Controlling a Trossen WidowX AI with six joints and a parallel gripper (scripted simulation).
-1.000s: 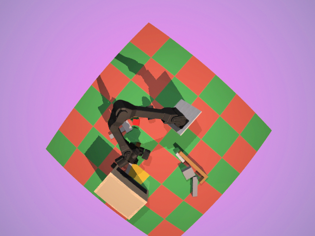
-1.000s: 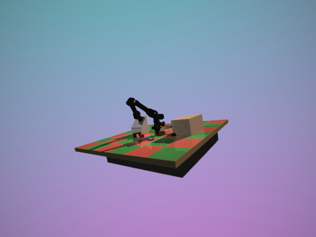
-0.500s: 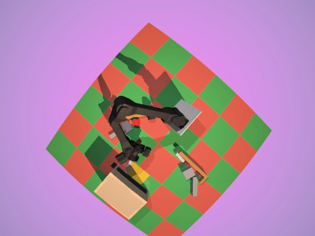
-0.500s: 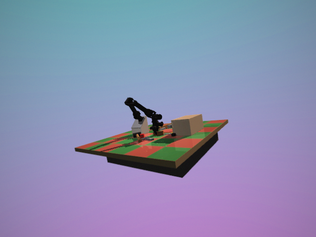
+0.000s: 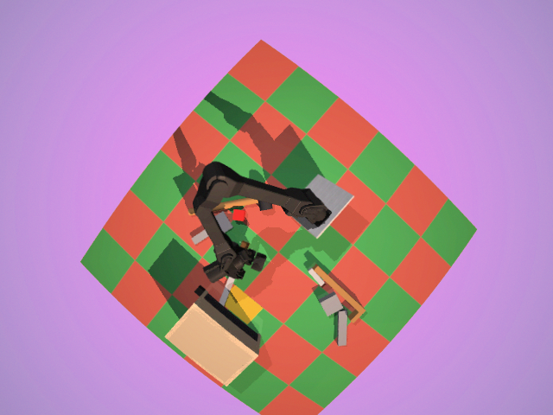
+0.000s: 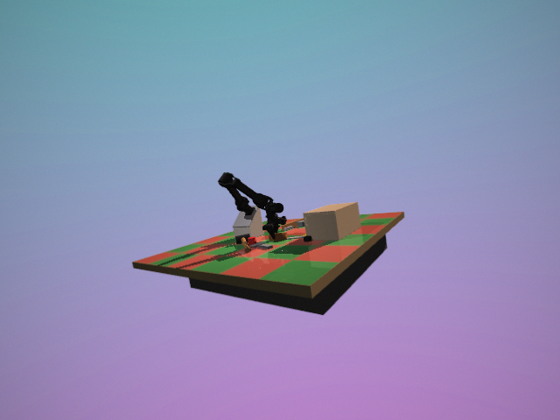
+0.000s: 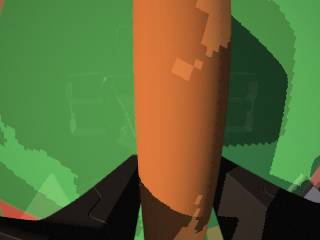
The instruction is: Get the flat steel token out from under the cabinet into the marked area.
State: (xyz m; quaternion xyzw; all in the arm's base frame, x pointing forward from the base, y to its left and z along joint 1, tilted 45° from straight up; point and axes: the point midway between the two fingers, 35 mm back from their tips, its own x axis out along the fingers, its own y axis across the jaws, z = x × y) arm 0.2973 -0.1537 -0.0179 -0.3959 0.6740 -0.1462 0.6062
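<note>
Top view: note jaws point(image 5: 236, 264) point(image 6: 272, 234) low over the checkered worktop point(image 5: 321, 96) point(image 6: 296, 271), near the front of the beige cabinet point(image 5: 212, 343) point(image 6: 323, 225). Mark a yellow area point(image 5: 244, 305) in front of the cabinet, with a pale strip point(image 5: 229, 283) between jaws and cabinet, its grey end beside the yellow; possibly part of the held tool, hard to tell at this scale. Find a red block point(image 5: 238, 215) point(image 6: 251, 241) under the arm's bend, and an orange bar point(image 5: 337, 290) beside grey pieces point(image 5: 331, 303) well apart from the jaws. Exterior view: read jaws at an orange handle point(image 5: 244, 245) point(image 6: 280, 236) point(image 7: 180, 110) low by the worktop, near the cabinet. Cannot make out the token in any view; position not determinable. Wrist view: record jaws pinching the orange handle, one finger on each side, over green squares.
</note>
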